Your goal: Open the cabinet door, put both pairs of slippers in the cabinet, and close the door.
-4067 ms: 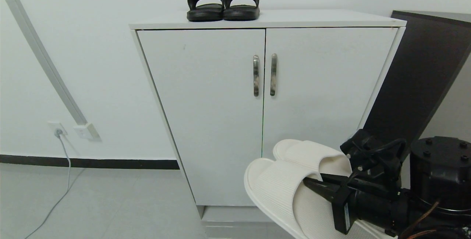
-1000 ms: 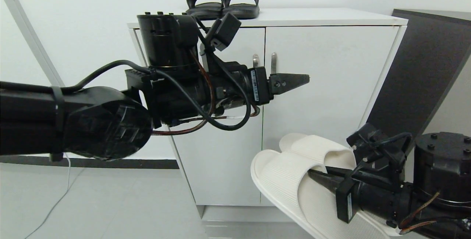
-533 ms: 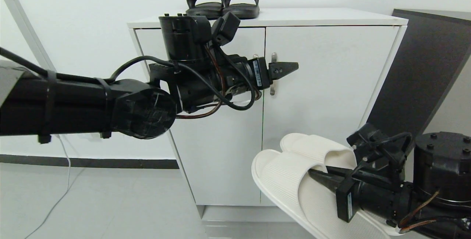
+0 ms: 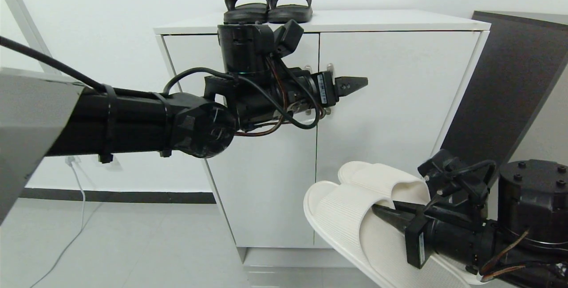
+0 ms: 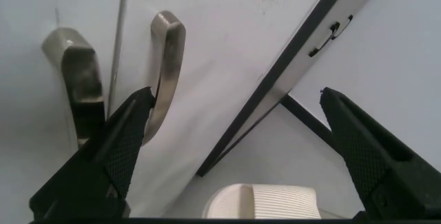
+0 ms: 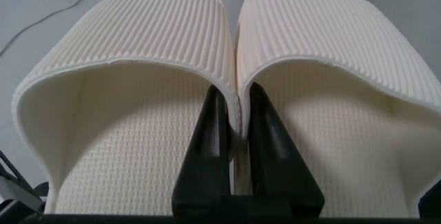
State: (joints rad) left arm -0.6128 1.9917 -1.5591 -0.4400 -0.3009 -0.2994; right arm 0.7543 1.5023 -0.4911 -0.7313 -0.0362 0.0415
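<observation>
The white cabinet (image 4: 399,101) has both doors closed, and a black pair of slippers (image 4: 268,3) sits on its top. My left gripper (image 4: 353,84) is held out at handle height just in front of the right door. In the left wrist view it (image 5: 234,96) is open, with the right door handle (image 5: 165,65) beside one finger and the left door handle (image 5: 76,79) further off. Low in front of the cabinet, my right gripper (image 4: 384,211) is shut on the inner strap edges of the white pair of slippers (image 4: 350,217), pinched together (image 6: 241,124).
A dark panel (image 4: 510,88) leans against the cabinet's right side. On the wall to the left are a socket with a cable (image 4: 73,177) and a slanted grey conduit (image 4: 17,8). Bare grey floor (image 4: 133,243) spreads out left of the cabinet.
My left arm came into view and stretched toward the cabinet; its gripper now hovers by the handles, slightly further in than half a second ago. The right arm holds the white slippers still.
</observation>
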